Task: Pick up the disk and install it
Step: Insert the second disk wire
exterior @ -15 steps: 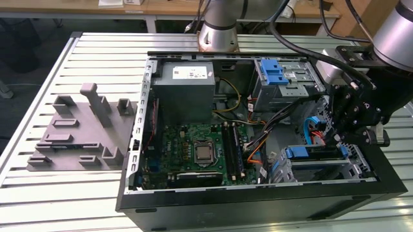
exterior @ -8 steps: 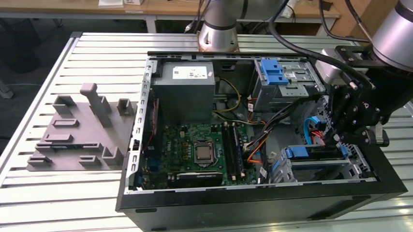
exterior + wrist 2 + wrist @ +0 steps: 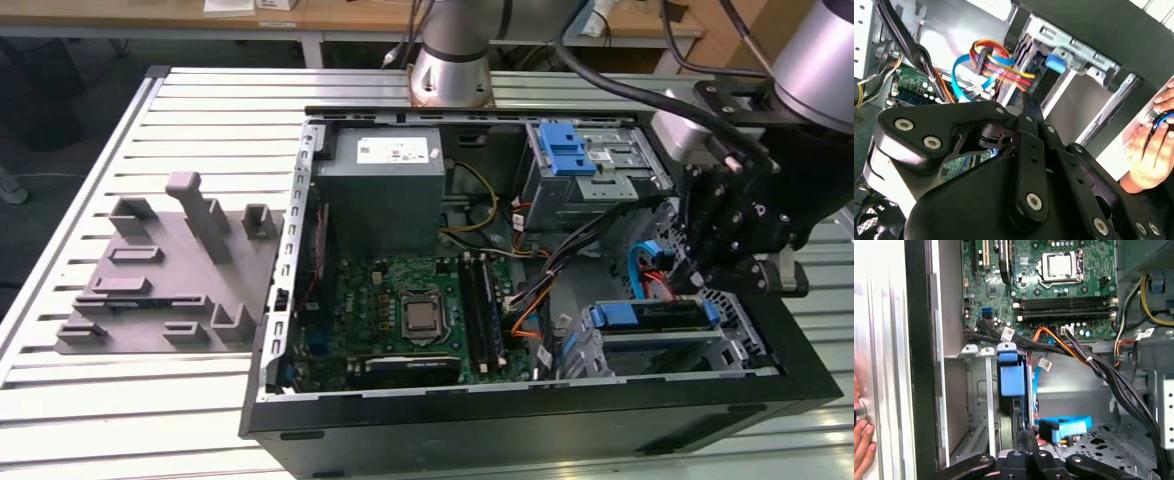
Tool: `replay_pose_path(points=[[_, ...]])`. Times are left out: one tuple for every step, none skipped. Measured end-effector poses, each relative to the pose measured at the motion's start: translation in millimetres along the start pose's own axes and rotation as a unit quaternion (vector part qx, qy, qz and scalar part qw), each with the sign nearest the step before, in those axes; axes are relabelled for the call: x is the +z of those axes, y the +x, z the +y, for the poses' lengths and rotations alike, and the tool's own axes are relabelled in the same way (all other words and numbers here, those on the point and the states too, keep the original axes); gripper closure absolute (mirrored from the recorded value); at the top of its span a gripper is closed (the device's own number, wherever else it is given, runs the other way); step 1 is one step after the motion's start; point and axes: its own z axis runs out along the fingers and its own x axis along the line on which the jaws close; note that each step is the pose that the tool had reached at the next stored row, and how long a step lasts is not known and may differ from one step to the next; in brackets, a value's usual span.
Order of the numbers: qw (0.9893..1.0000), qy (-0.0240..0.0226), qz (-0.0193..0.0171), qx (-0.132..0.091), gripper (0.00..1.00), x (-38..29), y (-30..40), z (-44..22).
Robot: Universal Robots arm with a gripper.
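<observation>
Black pincer closed, empty, above the disk standing on edge in its bay.

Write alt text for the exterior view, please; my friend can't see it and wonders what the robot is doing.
A black gripper on a robot arm reaches into an open computer case, just above the disk in its blue bracket, which sits in a drive bay at the exterior view's right. The green motherboard lies mid-case, and a grey plastic fixture rests on the slatted table to the left.
</observation>
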Motion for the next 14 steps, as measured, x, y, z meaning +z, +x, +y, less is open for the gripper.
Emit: replay_pose_path(points=[[1.0000,0.0003,-0.0001,0.000,0.89,0.0,0.6,2.8],[1.0000,0.0007,-0.0001,0.000,0.89,0.0,1.3,5.9],[1.0000,0.0010,-0.0001,0.000,0.89,0.0,1.8,8.8],[1.0000,0.0012,0.0000,0.000,0.89,-0.3,2.1,11.0],[1.0000,0.0012,0.0001,0.000,0.89,-1.0,2.2,12.1],[1.0000,0.0012,0.0000,0.000,0.89,-2.4,2.3,12.6],[1.0000,0.0012,-0.0001,0.000,0.89,-4.6,2.4,13.0],[1.0000,0.0013,-0.0001,0.000,0.89,-7.1,2.5,13.3],[1.0000,0.0012,-0.0001,0.000,0.89,-9.8,2.6,13.5],[1.0000,0.0012,-0.0001,0.000,0.89,-12.6,2.7,13.7],[1.0000,0.0012,-0.0001,0.000,0.89,-15.1,2.8,14.0],[1.0000,0.0012,-0.0001,0.000,0.89,-17.0,2.9,14.5],[1.0000,0.0012,-0.0001,0.000,0.89,-18.9,2.9,15.1],[1.0000,0.0012,-0.0001,0.000,0.89,-20.6,2.9,15.8]])
